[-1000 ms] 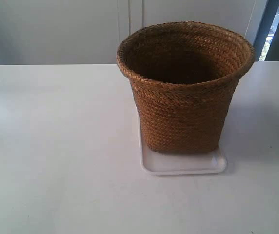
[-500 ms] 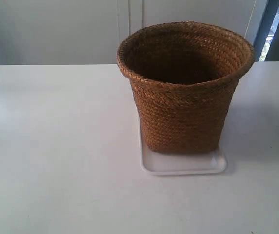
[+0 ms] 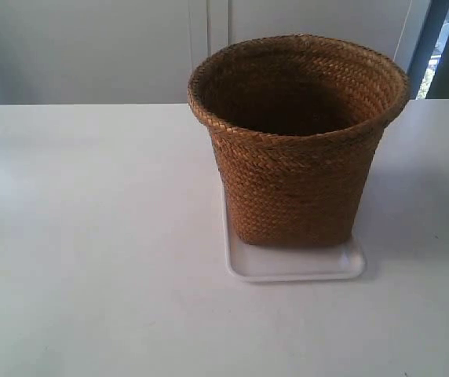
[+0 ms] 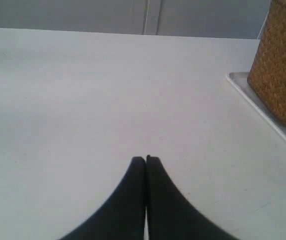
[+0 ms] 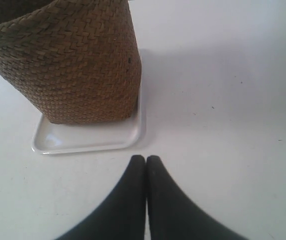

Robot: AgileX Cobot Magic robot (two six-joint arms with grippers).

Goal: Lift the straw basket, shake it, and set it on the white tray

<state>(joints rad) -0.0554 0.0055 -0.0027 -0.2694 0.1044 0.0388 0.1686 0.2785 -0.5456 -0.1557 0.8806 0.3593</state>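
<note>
On the white table (image 3: 91, 236) we see the straw basket (image 3: 299, 157) standing upright on the white tray (image 3: 295, 265), so we judge the placing done. The risk now lies in disturbing it. The basket is tall, with a wide rim over a narrower base, and it sits toward the tray's far side with only a strip of tray bare in front. A brush from either arm could tip it, push its base onto the low rim, or slide the glossy tray. The left gripper (image 4: 146, 159) and the right gripper (image 5: 146, 158) each have their fingers pressed together, empty, apart from the basket.
</note>
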